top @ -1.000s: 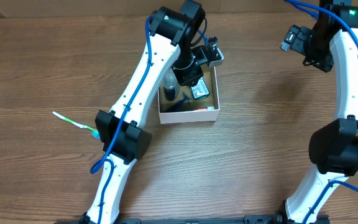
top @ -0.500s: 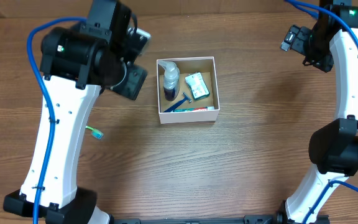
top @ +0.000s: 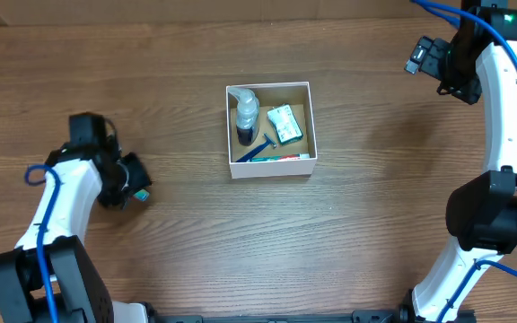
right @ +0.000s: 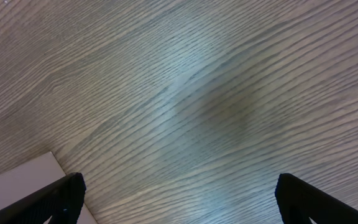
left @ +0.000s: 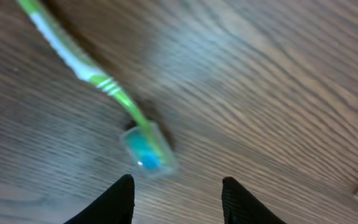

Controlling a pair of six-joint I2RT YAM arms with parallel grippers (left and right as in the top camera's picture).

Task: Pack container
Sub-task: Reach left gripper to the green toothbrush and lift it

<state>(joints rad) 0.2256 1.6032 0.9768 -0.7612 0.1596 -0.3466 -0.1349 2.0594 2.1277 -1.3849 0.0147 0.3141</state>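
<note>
Swinging off the container (top: 272, 167), which sits mid-table with a bottle (top: 246, 112) and packet (top: 283, 124) inside, the left arm (top: 61, 202) now folds low at the left, wrist tipped down. Its left gripper (left: 178, 190) hangs with fingers parted just short of the toothbrush (left: 78, 59), likely the next item to pack. The right gripper (right: 179, 190) waits spread wide, well clear, probably to keep the box free
</note>
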